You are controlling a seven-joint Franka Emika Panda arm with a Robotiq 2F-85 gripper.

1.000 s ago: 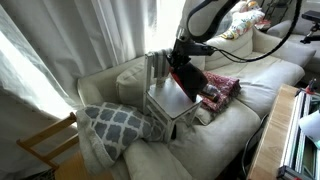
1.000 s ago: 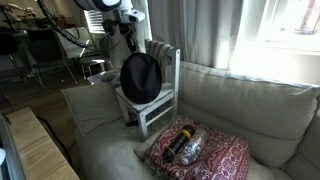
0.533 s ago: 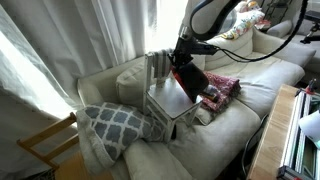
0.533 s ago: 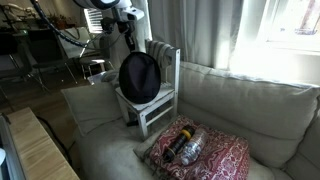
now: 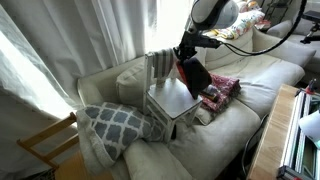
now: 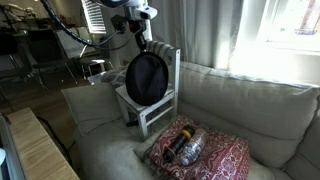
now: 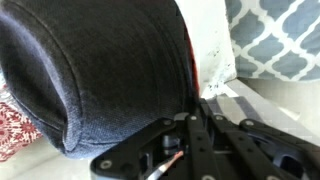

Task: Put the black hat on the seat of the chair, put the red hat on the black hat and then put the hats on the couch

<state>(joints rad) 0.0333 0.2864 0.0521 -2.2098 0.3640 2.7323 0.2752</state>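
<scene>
My gripper (image 5: 186,50) (image 6: 140,45) is shut on the brim of the black hat (image 5: 196,74) (image 6: 147,78) and holds it on edge, just above the white chair's seat (image 5: 170,100). In the wrist view the black hat (image 7: 100,70) fills the frame in front of the jaws (image 7: 190,112). A thin red strip of the red hat (image 7: 190,55) shows pressed behind it. The chair (image 6: 172,62) stands on the cream couch (image 5: 235,120) (image 6: 260,110).
A red patterned cloth (image 6: 215,155) (image 5: 224,86) with a dark object on it lies on the couch beside the chair. A grey lattice pillow (image 5: 115,122) (image 7: 280,35) lies on its other side. A tan wooden chair (image 5: 45,145) and a wooden table (image 6: 40,150) stand nearby.
My gripper has risen a little and shifted sideways along the couch, carrying the hats with it. The chair has not moved.
</scene>
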